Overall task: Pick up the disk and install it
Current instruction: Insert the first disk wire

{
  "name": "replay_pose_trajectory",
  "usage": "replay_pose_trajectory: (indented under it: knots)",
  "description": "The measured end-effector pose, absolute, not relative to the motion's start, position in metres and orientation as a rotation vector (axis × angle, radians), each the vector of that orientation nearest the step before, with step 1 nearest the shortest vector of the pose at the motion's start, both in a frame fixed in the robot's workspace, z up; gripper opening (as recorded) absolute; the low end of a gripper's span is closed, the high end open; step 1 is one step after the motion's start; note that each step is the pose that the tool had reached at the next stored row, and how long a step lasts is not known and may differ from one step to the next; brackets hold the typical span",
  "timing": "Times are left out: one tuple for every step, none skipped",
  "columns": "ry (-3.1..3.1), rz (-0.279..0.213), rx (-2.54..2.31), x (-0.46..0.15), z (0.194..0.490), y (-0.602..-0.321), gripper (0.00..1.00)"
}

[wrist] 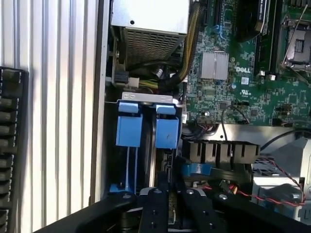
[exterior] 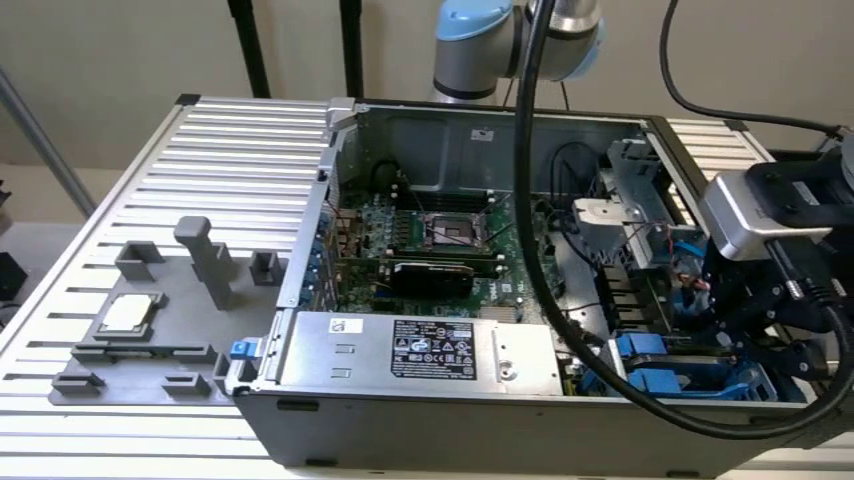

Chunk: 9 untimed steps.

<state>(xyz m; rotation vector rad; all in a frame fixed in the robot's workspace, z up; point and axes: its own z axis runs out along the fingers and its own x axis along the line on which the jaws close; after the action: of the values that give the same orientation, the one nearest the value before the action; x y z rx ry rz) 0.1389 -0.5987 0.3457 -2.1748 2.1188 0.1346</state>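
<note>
Two blue carriers (wrist: 129, 130) sit side by side inside the open computer case (exterior: 441, 435) — the hand (wrist: 170, 196) hangs close over them; I cannot tell its grip.

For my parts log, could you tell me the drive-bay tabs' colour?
The drive-bay tabs are bright blue; wrist view shows best.

The exterior view looks from high up and some way back, down across the ribbed silver metal table (exterior: 200, 140) into the whole open grey steel computer case (exterior: 441, 440), with the arm's base on the far side. On the exterior view's right, a silver-grey camera box (exterior: 747, 215) rides just above the black tool (exterior: 758, 335) (wrist: 172, 208). The wrist view looks steeply down into the case from close in. Both views share the bright blue plastic drive latches (exterior: 654, 362) (wrist: 146, 128), the green circuit board (exterior: 427, 265) (wrist: 252, 87) and the silver power supply box (exterior: 400, 350) (wrist: 150, 14).
</note>
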Motion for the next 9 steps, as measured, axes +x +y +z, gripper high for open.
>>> replay_pose_trajectory:
  knots:
    - [2.125, 0.132, -2.173, 0.1389, 0.3454, -0.5986, 0.0]
    - [2.13, 0.13, -2.17, 0.1389, 0.3453, -0.5985, 0.0]
    - [2.135, 0.129, -2.168, 0.1389, 0.3451, -0.5982, 0.0]
    - [2.139, 0.129, -2.165, 0.1389, 0.345, -0.5975, 0.0]
    - [2.142, 0.129, -2.164, 0.1389, 0.3449, -0.5965, 0.0]
    - [2.143, 0.128, -2.163, 0.1389, 0.3449, -0.595, 0.0]
    - [2.145, 0.127, -2.162, 0.1389, 0.345, -0.5938, 0.0]
    - [2.147, 0.125, -2.162, 0.1389, 0.3449, -0.5929, 0.0]
    - [2.151, 0.123, -2.162, 0.1389, 0.3448, -0.5924, 0.0]
